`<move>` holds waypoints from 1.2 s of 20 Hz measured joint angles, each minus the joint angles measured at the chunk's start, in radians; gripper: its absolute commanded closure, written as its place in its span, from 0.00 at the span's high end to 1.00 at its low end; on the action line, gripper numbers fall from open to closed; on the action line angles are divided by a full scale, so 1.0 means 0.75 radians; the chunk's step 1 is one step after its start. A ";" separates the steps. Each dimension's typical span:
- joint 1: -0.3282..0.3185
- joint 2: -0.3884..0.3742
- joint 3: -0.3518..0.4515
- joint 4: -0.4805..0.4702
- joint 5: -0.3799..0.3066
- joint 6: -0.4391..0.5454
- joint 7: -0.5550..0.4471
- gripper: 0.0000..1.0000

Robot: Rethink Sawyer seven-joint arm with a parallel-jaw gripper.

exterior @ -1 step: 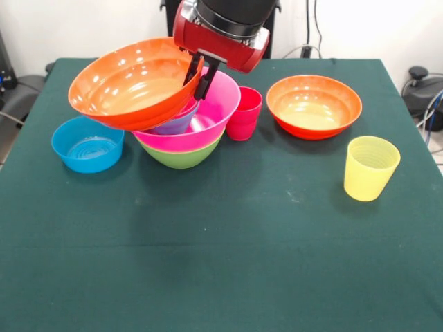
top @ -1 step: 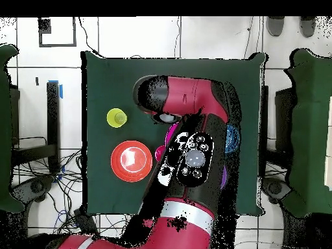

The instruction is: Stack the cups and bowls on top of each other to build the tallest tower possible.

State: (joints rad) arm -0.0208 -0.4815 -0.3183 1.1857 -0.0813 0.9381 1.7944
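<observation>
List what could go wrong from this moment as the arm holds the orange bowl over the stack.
1. The end effector grips the wide glossy orange plastic bowl only at its rim and the bowl hangs tilted; it could slip or land crooked.
2. The stack, a large pink plastic bowl on a green plastic bowl with a purple bowl inside, looks uneven and might topple.
3. The small glossy red plastic cup stands close beside the stack and could be knocked.

A robotics lab: a table draped in dark green cloth stands on a white tiled floor, loose cables snake at eight o'clock, and tape marks lie at eleven o'clock.
</observation>
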 measured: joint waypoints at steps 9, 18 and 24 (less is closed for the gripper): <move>0.030 0.007 -0.026 0.006 0.001 0.022 0.000 0.00; 0.031 0.009 -0.048 0.018 0.002 0.074 0.000 0.00; 0.031 0.009 -0.048 0.050 0.006 0.073 0.000 0.00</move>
State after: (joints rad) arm 0.0026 -0.4749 -0.3541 1.2235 -0.0771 0.9932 1.7944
